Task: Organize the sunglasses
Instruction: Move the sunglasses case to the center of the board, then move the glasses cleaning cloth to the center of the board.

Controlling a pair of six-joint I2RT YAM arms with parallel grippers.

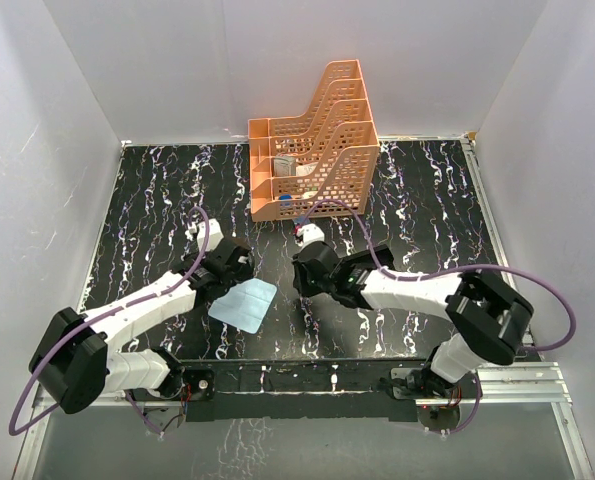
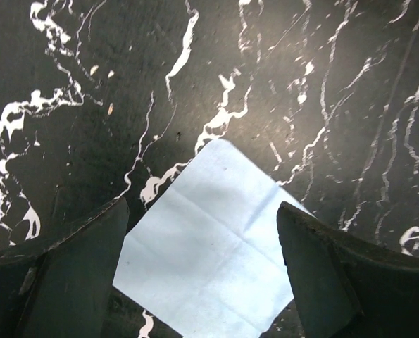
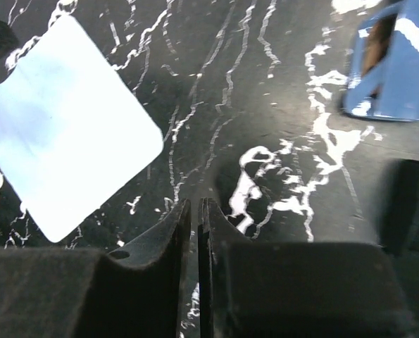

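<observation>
Left pincer (image 2: 202, 211) hangs wide open over the pale blue square cloth (image 2: 220, 278); right pincer (image 3: 193, 205) is pinched shut, empty. Small blue-framed folded sunglasses (image 3: 392, 67) lie on the black marbled surface (image 3: 265, 84) ahead of it, so it should open first, then straddle the frame squarely.

The left pincer (image 2: 202, 208) hangs low, fingers spread; the right pincer (image 3: 194, 204) is pressed nearly together.

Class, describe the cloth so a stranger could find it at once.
On the black marbled table, look toward the near edge, away from the orange rack at the back. The cloth lies flat by the left gripper. It is the only pale blue, thin square there.
</observation>
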